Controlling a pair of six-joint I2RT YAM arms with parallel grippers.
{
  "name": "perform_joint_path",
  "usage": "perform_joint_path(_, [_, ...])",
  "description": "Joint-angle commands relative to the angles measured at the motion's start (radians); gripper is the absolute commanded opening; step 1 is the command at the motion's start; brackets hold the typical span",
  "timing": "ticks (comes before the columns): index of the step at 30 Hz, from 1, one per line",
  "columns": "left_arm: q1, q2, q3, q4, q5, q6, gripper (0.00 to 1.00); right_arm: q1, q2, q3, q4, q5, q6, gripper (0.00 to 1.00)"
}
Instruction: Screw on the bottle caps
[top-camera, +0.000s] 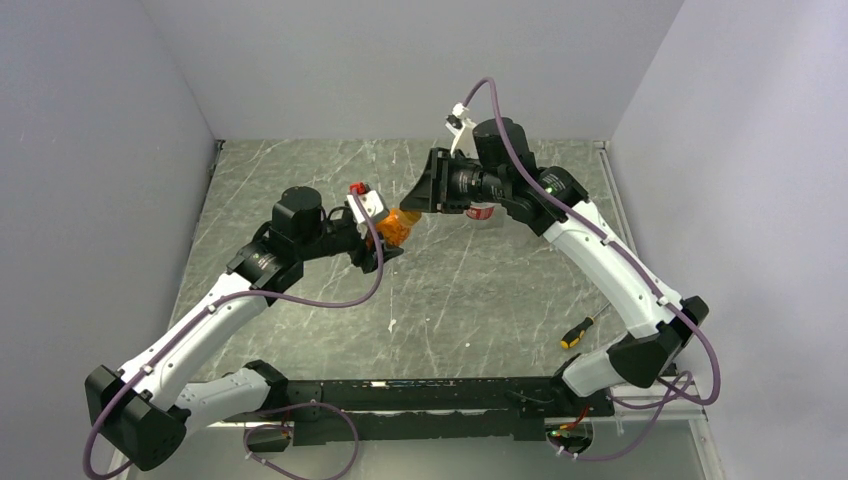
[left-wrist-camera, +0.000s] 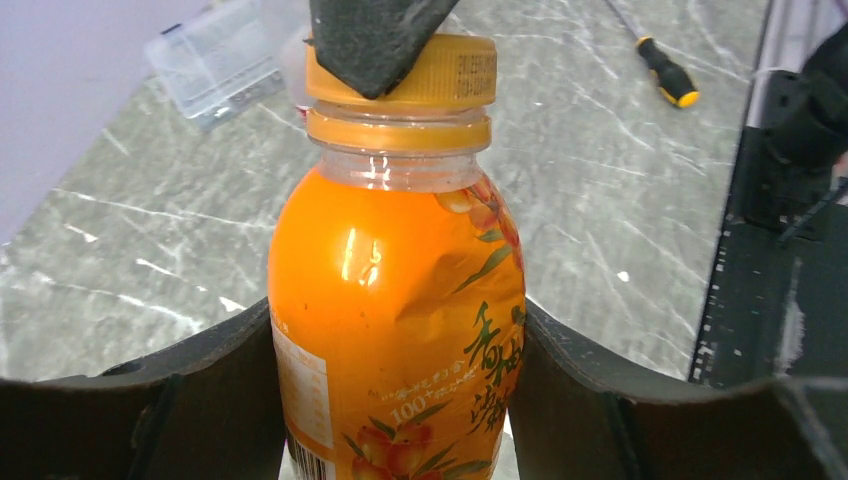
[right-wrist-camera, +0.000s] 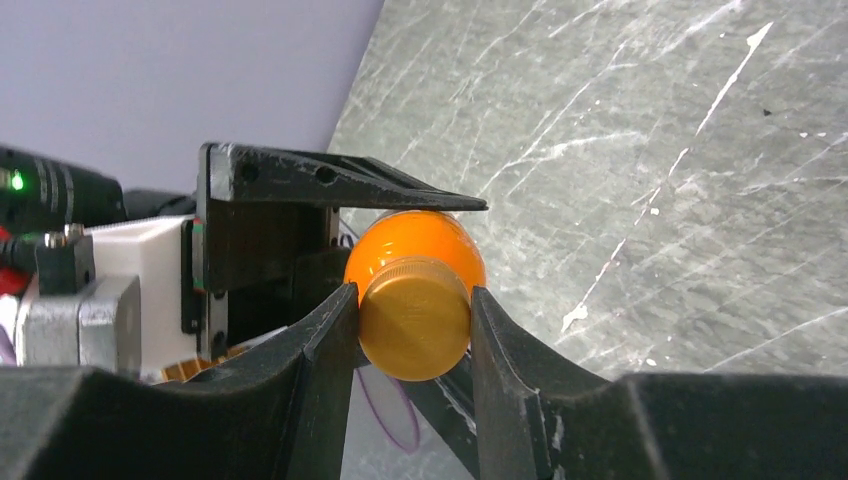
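Note:
My left gripper is shut on an orange bottle and holds it off the table, near the middle of the top view. An orange cap sits on the bottle's neck. My right gripper is shut on that cap, one finger on each side. In the top view the right gripper meets the bottle from the right. A clear bottle with a red label band stands behind the right wrist, mostly hidden. The other bottles and caps are out of view.
A yellow-and-black-handled screwdriver lies on the table at the right front; it also shows in the left wrist view. A clear flat compartment box lies on the marble table. Grey walls close in the sides and back.

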Motion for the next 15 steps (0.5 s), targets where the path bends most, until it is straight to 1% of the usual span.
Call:
perform_joint_path(1, [-0.011,0.004,0.048,0.289,-0.149,0.05,0.0,0.047,0.021,-0.022,-0.059,-0.027,0.166,0.18])
perform_joint_path(3, [-0.011,0.008,0.052,0.248,-0.125,0.051,0.0,0.045,0.011,0.003,-0.074,0.004,0.153,0.26])
perform_joint_path(5, [-0.011,0.011,0.062,0.159,-0.084,0.032,0.0,0.035,-0.008,0.051,-0.099,0.049,0.114,0.41])
perform_joint_path(6, [-0.011,0.013,0.061,0.129,-0.064,0.02,0.0,0.029,-0.02,0.071,-0.109,0.067,0.094,0.55])
perform_joint_path(10, [-0.008,0.007,0.048,0.035,0.076,-0.01,0.0,0.0,-0.081,0.158,-0.171,0.118,-0.054,0.96])
perform_joint_path(11, [-0.004,0.007,0.045,0.015,0.133,-0.015,0.0,-0.005,-0.1,0.166,-0.179,0.118,-0.103,0.99])
perform_joint_path(13, [0.002,0.017,0.056,-0.039,0.256,-0.024,0.0,-0.011,-0.146,0.158,-0.186,0.109,-0.197,1.0])
perform_joint_path(15, [0.006,0.03,0.068,-0.086,0.397,-0.027,0.0,-0.012,-0.191,0.132,-0.185,0.055,-0.293,1.0])
